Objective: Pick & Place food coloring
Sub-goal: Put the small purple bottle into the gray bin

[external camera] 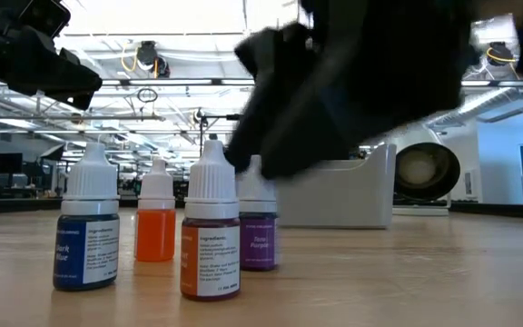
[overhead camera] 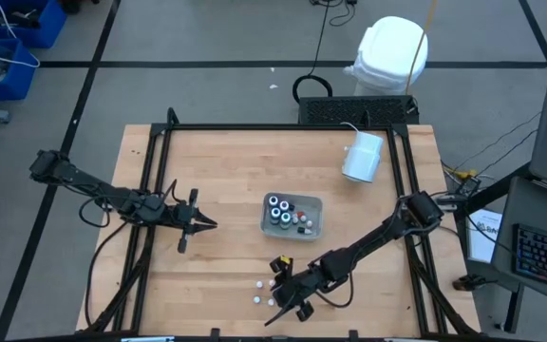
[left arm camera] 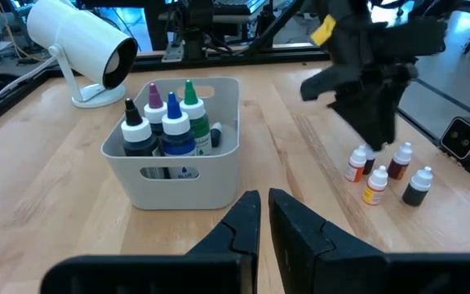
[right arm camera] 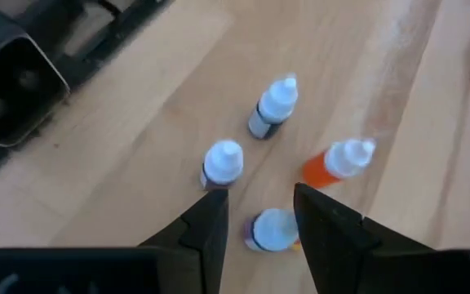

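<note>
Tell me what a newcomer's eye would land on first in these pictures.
First, the right claw, open and poised over a cluster of five small food coloring bottles near the table's front edge, one purple-labelled bottle sitting between its fingers. Next, the white bin at mid-table, already holding bigger bottles, with the left claw waiting shut beside it.

A white cylinder sits tilted on a stand near the table's far right corner — open end dark. Mid-table sits a pale tray, well apart from it — and blue bins rest on the floor beyond the far left corner.
</note>
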